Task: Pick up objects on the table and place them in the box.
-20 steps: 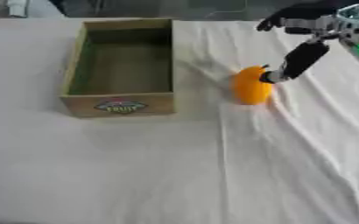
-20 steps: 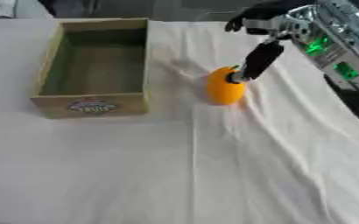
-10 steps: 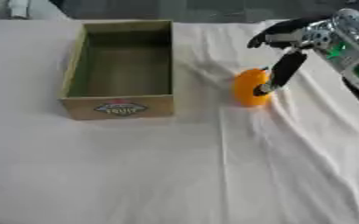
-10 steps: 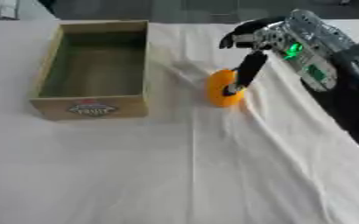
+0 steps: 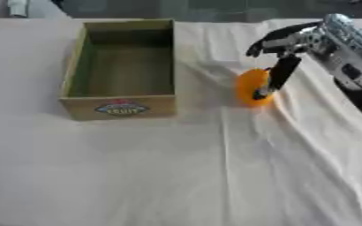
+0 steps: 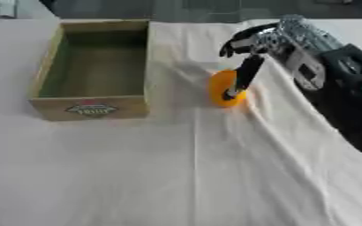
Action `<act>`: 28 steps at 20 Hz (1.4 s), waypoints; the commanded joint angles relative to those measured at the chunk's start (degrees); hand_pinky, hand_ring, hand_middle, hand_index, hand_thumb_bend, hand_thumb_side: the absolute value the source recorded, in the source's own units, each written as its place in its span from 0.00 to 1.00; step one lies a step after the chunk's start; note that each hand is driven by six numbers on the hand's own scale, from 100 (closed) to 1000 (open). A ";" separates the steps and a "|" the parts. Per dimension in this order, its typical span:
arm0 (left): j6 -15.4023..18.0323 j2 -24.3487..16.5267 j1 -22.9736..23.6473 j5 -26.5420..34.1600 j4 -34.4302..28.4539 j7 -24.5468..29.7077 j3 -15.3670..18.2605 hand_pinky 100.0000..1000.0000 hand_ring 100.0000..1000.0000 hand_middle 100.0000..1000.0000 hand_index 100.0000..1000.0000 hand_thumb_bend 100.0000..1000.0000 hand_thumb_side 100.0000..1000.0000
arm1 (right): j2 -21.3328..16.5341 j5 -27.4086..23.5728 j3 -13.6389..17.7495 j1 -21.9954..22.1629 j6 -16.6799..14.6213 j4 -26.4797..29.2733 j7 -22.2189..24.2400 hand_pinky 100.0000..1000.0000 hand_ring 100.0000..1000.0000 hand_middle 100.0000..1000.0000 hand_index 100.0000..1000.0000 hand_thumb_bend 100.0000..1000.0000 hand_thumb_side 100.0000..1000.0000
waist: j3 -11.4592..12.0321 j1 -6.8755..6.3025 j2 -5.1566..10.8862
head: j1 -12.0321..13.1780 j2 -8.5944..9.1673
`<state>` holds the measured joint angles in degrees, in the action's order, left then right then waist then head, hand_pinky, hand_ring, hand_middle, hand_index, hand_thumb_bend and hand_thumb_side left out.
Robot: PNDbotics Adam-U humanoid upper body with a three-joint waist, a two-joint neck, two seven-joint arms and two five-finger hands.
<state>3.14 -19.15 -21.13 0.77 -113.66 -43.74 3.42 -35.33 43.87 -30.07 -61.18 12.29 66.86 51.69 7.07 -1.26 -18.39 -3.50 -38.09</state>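
Moved closer since earlier frame: right hand (image 5: 292, 42), one straight finger down against round orange fruit (image 5: 250, 87), nothing gripped. Fruit on white cloth (image 5: 184, 176) beside empty cardboard box (image 5: 122, 106). Nothing placed yet.

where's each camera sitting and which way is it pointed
Left eye view: in the robot's head, looking down at the table; the right hand reaches in from the right, a finger on the orange fruit.
Right eye view: beside it in the head, same downward look; more of the right arm shows.
Both share the open box, the fruit and the white cloth.
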 commanded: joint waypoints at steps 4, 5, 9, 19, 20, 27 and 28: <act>-0.01 -1.14 -0.53 0.15 -0.93 0.22 0.20 0.63 0.66 0.62 0.87 0.00 0.89 | 0.50 1.22 0.78 -1.28 -1.70 -3.04 0.28 0.83 0.99 0.88 1.00 0.48 0.27 | 0.15 0.02 0.83 | -0.07 0.67; -0.02 -1.14 -0.54 0.16 -0.93 0.22 0.20 0.63 0.66 0.62 0.87 0.00 0.89 | 0.52 1.10 0.66 -1.26 -1.95 -2.95 0.28 0.83 0.99 0.83 1.00 0.48 0.27 | 0.13 0.05 0.82 | -0.03 0.65; -0.02 -1.14 -0.56 0.16 -0.93 0.28 0.19 0.63 0.66 0.62 0.87 0.00 0.89 | 0.41 0.45 0.12 -1.17 -2.39 -2.30 0.28 0.82 0.98 0.73 0.93 0.46 0.27 | 0.14 0.13 0.84 | 0.06 0.61; -0.02 -1.18 -0.57 0.15 -0.93 0.33 0.22 0.63 0.66 0.62 0.87 0.00 0.89 | -0.42 1.39 0.23 -1.38 -0.63 1.72 0.28 0.80 0.93 0.58 0.71 0.34 0.29 | -0.01 0.23 0.92 | 0.21 0.64; -0.03 -1.17 -0.57 0.15 -0.93 0.34 0.22 0.63 0.66 0.62 0.87 0.00 0.89 | -0.58 1.43 0.24 -1.32 -0.38 2.18 0.28 0.80 0.92 0.58 0.70 0.33 0.29 | -0.02 0.23 0.91 | 0.22 0.67; -0.08 -1.19 -0.61 0.11 -0.93 0.51 0.23 0.63 0.66 0.62 0.86 0.00 0.89 | -0.89 0.34 0.03 -0.93 0.78 3.17 0.28 0.79 0.90 0.52 0.62 0.08 0.26 | 0.12 0.19 0.89 | 0.22 0.81; -0.10 -1.20 -0.61 0.10 -0.93 0.55 0.23 0.63 0.66 0.62 0.86 0.00 0.89 | -0.92 -0.08 0.05 -0.91 0.93 3.28 0.28 0.79 0.89 0.51 0.61 0.01 0.24 | 0.13 0.18 0.92 | 0.22 0.80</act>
<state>3.01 -19.15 -21.16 0.78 -113.66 -43.40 3.42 -34.60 44.30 -30.44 -61.00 12.60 68.91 51.73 7.09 -0.98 -18.59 -3.37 -37.88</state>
